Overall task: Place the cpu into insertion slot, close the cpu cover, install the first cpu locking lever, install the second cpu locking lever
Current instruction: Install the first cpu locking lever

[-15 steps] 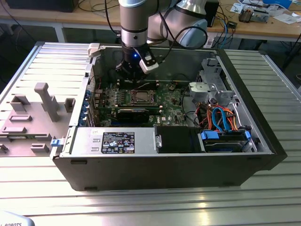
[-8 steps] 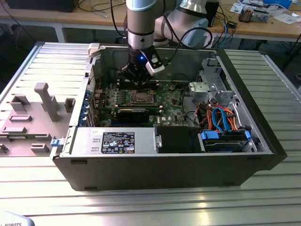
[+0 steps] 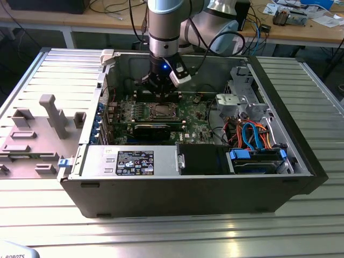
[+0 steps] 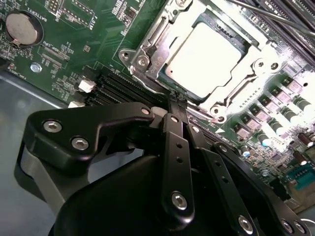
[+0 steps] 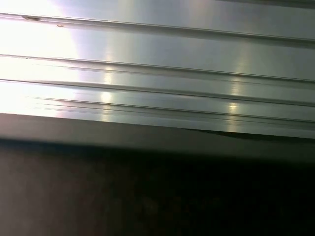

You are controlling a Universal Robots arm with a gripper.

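claw: gripper (image 4: 176, 101) with fingers pressed together, pinching nothing, tips at the near edge of the socket in the second wrist view; in the exterior view it (image 3: 161, 90) sits upper centre.
arm pose: arm (image 3: 167, 27) drops vertically from the top centre of the exterior view into the open computer case (image 3: 188, 188), wrist pointing straight down.
cpu: cpu (image 4: 209, 55) lies flat in the insertion slot (image 3: 163, 112), upper centre of the second wrist view.
cpu cover: cpu cover (image 4: 157, 46) lies down around the chip, its window framing it.
board: green circuit board (image 4: 74, 44) surrounds the socket.
first wrist view: ribbed metal table (image 5: 157, 64) above the dark case edge.
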